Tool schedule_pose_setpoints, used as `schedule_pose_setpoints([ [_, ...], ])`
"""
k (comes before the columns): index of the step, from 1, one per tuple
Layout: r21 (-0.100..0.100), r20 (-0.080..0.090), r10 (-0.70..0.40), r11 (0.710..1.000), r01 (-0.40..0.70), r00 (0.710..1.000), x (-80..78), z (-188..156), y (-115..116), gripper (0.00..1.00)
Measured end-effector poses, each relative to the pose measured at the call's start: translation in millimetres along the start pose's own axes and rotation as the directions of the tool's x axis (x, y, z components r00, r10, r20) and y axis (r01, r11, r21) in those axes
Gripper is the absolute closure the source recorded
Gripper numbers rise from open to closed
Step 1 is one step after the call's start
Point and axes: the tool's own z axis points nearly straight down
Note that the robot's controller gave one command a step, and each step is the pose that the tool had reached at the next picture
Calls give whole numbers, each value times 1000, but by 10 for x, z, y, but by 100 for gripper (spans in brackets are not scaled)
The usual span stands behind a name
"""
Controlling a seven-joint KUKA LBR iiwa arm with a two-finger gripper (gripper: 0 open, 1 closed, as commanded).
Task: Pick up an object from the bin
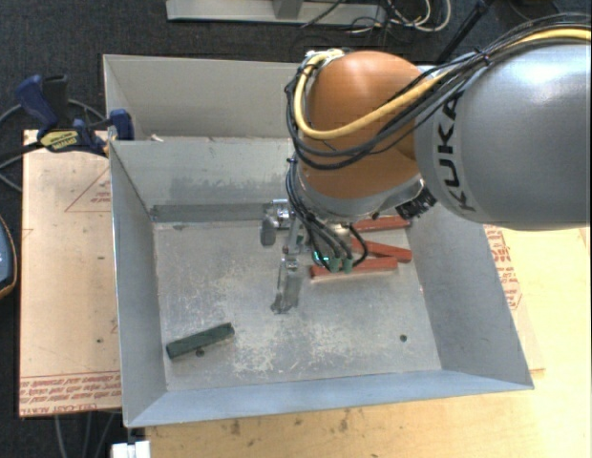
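My gripper hangs low over the middle of the bin, its tip close to the grey floor. From this angle I cannot tell whether it is released or clenched, and nothing shows in its grasp. The floor under it looks bare, speckled with pale scuffs. Nearest to me are 3 red flat strips. 1 strip lies just to the right of the gripper, partly under my wrist. The other 2 strips lie a little nearer the bin's back edge, partly hidden by my grey wrist below the orange cover. Whether the 3 touch I cannot tell. Yellow and black cables loop round that cover. A dark green block, long and narrow, lies flat near the front-left corner of the bin, close to the left wall and well apart from the gripper. The bin's walls slope up on all 4 sides. Beyond its back edge is dark floor.
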Motion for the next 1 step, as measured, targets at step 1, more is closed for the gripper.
schedule_pose_setpoints([
  [1, 0, 3, -414, 910, 414, 910, 247, 1756, 850, 0],
])
